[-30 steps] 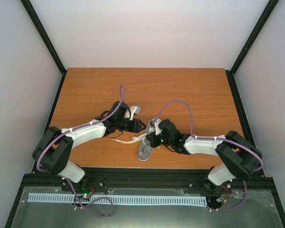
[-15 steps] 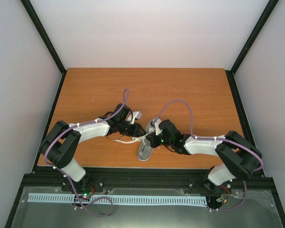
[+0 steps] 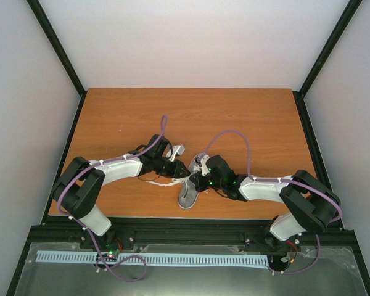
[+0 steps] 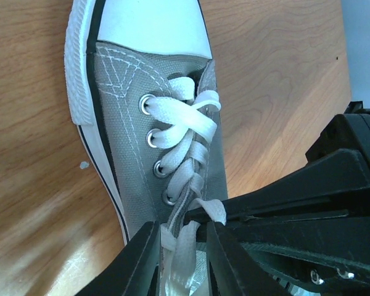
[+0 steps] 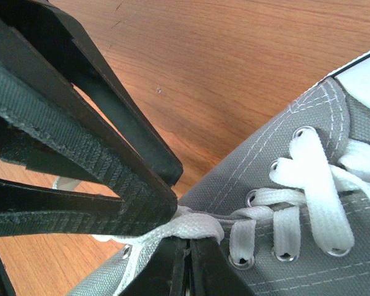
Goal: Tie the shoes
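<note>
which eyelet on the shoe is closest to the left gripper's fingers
The last of four metal eyelets in the visible row, farthest from the white toe cap, just above the left gripper.

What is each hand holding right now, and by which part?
Both hands are at the sneaker's white laces near the top eyelets: the left hand still closing on a strand between its fingers, the right hand pinching another.

Bright, even light; soft shadows

A grey sneaker (image 4: 132,160) with white toe cap, white laces (image 4: 182,132) and white stitching lies on an orange-brown wood-grain table (image 3: 246,117).
</note>
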Available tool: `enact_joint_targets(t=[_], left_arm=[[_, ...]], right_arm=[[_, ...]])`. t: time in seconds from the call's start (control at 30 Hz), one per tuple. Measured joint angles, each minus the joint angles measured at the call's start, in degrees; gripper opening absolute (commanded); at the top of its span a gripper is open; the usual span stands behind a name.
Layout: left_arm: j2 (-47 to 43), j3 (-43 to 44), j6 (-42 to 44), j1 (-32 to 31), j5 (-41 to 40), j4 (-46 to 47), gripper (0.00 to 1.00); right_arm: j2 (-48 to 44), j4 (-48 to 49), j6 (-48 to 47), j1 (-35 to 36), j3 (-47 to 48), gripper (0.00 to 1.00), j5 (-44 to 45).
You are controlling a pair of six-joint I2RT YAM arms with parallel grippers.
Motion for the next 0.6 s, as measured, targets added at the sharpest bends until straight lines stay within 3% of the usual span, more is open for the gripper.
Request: enact_joint_targets(t=[0.23, 0.43, 0.6], left_arm=[[1.1, 0.0, 0.0, 0.0, 0.4, 0.1, 0.18], [1.3, -0.1, -0.1, 0.1, 1.4, 0.4, 0.01], [1.3, -0.7, -0.9, 0.1, 2.3, 2.0, 0.01]], right_arm=[[0.0, -0.1, 0.0, 0.0, 0.0, 0.03, 0.0], [0.0, -0.2, 0.0, 0.0, 0.0, 0.03, 0.2], [-0.9, -1.1, 0.2, 0.0, 0.0, 0.06, 0.9]])
